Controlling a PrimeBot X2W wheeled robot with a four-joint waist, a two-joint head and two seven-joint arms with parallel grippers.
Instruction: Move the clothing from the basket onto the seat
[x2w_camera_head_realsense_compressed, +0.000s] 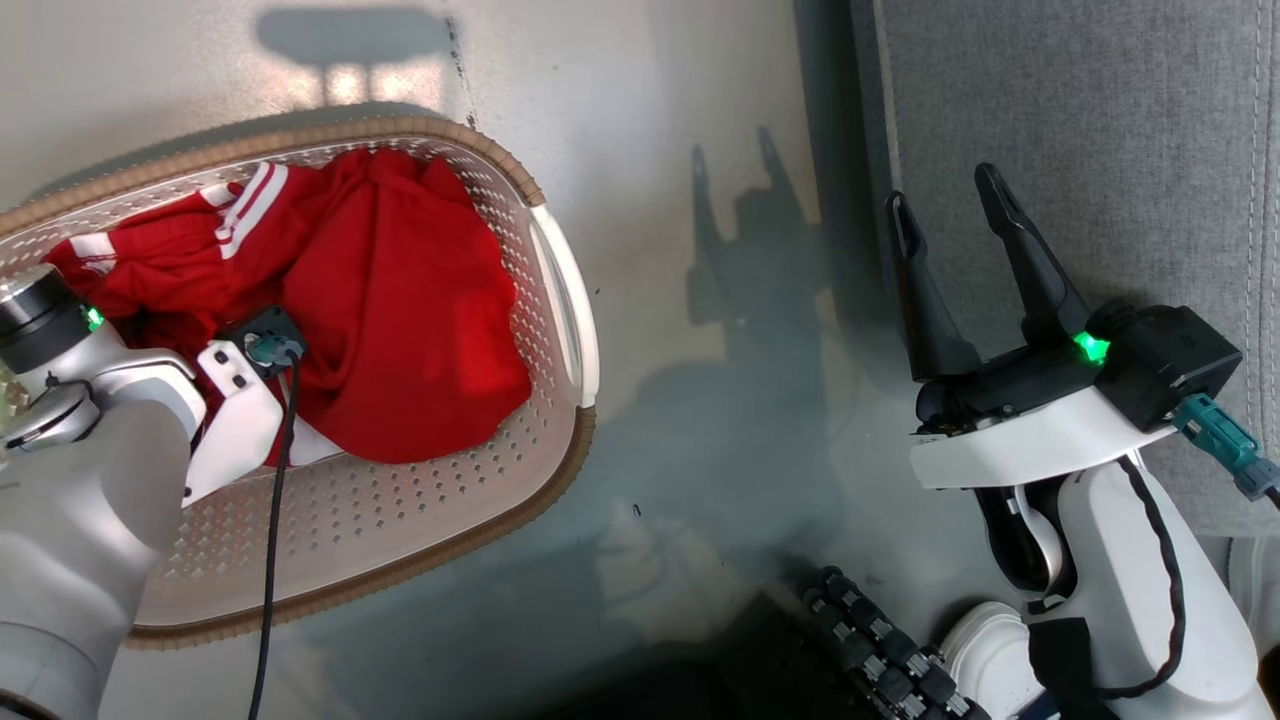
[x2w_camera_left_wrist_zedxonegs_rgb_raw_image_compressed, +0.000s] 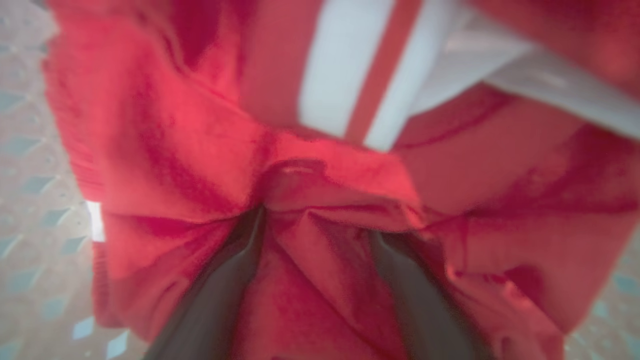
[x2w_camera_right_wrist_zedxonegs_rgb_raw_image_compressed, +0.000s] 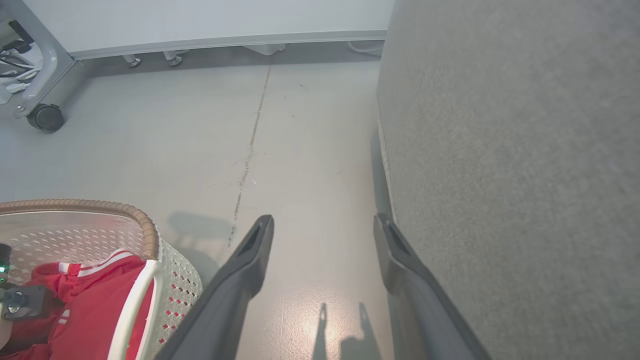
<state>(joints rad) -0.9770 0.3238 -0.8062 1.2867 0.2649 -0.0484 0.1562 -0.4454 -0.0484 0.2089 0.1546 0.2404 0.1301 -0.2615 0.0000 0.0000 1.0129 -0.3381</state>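
**Down in the basket, a robot's left gripper sits among red clothing**

Both pieces of the clothing (x2w_camera_head_realsense_compressed: 400, 300) lie heaped at the far end of the basket (x2w_camera_head_realsense_compressed: 560, 280), which stands on the pale floor (x2w_camera_head_realsense_compressed: 680, 120) at the left of the scene. The garment with white striped trim (x2w_camera_head_realsense_compressed: 240, 205) is bunched at the far left. The plain red one (x2w_camera_head_realsense_compressed: 420, 330) spreads beside it, towards the basket's right wall.

From the left wrist view, the left gripper (x2w_camera_left_wrist_zedxonegs_rgb_raw_image_compressed: 320, 235) is pushed into the heap with its jaws wide. A fold of red cloth lies between the two dark fingers (x2w_camera_left_wrist_zedxonegs_rgb_raw_image_compressed: 225, 280), and their tips are sunk in the fabric. That view is blurred, but the fold is not pinched.

To the right, the right gripper (x2w_camera_head_realsense_compressed: 943, 190) hangs over the floor at the near edge of the seat (x2w_camera_head_realsense_compressed: 1100, 120). Its jaws are wide and hold nothing. One finger (x2w_camera_head_realsense_compressed: 1030, 260) stands over the grey upholstery. The seat is well apart from the basket, with a strip of floor between them.
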